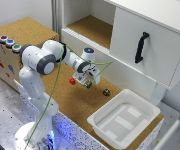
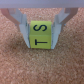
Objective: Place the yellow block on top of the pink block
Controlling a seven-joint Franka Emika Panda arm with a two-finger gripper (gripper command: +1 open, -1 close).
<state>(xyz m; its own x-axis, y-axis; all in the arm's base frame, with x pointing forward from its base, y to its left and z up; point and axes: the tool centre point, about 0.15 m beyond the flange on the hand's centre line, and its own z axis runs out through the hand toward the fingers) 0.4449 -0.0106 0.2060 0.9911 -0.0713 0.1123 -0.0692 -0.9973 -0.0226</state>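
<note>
In the wrist view my gripper [image 2: 41, 31] is shut on the yellow block [image 2: 40, 35], a small yellow cube with black letters on its face, held between the two fingers just above the cork surface. In the exterior view the gripper [image 1: 88, 81] hangs over the cork table, and only a small yellow spot of the block [image 1: 88, 83] shows at its tips. The pink block [image 1: 72, 80], a tiny bright red cube, lies on the cork just to the exterior view's left of the gripper. It is out of the wrist view.
A dark maroon-brown small block [image 1: 106, 92] lies on the cork to the exterior view's right of the gripper. A white tray [image 1: 124, 118] stands at the front right. A white cabinet [image 1: 140, 40] with a black handle rises behind. A box with coloured buttons [image 1: 9, 42] stands at the left.
</note>
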